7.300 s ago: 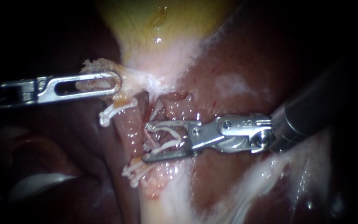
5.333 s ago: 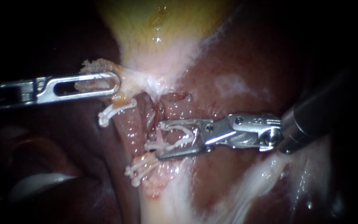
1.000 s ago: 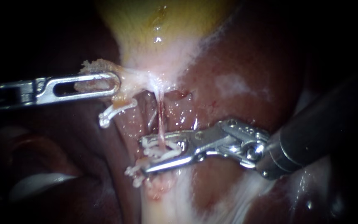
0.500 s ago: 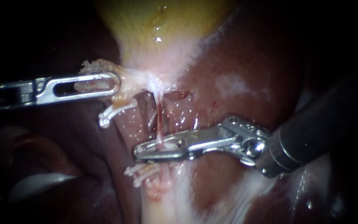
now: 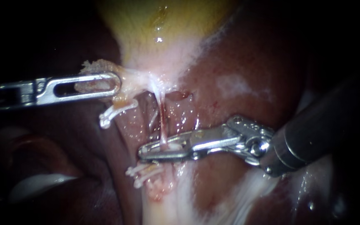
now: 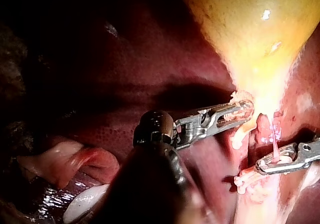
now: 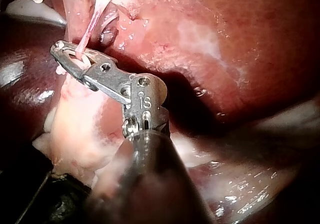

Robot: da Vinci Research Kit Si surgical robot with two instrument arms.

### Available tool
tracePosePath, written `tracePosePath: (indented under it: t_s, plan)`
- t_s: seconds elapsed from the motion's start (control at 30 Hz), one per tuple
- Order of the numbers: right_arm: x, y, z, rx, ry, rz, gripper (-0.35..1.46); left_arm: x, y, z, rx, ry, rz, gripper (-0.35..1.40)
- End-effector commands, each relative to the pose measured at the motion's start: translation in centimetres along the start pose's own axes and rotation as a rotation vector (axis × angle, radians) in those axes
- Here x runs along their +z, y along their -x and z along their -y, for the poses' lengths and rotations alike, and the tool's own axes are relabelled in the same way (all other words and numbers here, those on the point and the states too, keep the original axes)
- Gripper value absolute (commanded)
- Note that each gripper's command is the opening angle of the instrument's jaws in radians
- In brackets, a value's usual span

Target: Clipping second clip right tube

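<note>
Pink and thin, the right tube (image 5: 162,123) runs from the gallbladder (image 5: 163,25) into my right instrument's hand (image 5: 143,151), squeezed nearly together on the clip (image 5: 169,146) around it. I judge only release remains. My left instrument's hand (image 5: 105,83) clamps tissue (image 5: 94,66) at the gallbladder's neck.

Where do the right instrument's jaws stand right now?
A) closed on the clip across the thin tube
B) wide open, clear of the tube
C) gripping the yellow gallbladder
A: the right instrument has its jaws pressed on the white clip across the thin tube.
</note>
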Motion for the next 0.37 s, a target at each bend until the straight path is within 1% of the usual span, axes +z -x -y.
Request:
tracePosePath:
  t_s: [0.03,0.37]
  plan:
    - [0.00,0.00,0.00,-0.001,0.000,0.000,-0.35,0.00,0.00,0.00,0.000,0.000,0.000,-0.35]
    - [0.00,0.00,0.00,0.000,0.000,0.000,-0.35,0.00,0.00,0.00,0.000,0.000,0.000,-0.35]
